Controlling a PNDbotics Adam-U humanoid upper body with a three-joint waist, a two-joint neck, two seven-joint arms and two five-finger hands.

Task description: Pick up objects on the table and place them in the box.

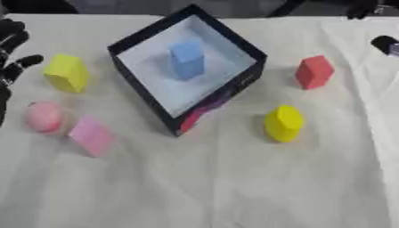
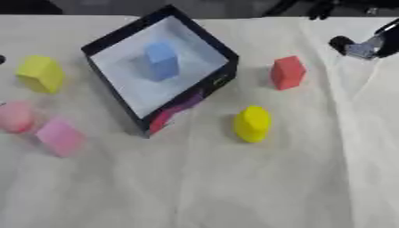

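Yellow foam-like block (image 1: 66, 73) sits left of the black white-lined box (image 1: 238, 42), beside the open, empty left hand (image 1: 13, 55) (probably light, slightly soft); grasp its flat opposite sides.

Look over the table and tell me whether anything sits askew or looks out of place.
The box sits turned, corners pointing toward and away from the robot like a diamond rather than square to the table edge. The white cloth is creased. The blue block stands inside the box; nothing looks spilled or damaged.
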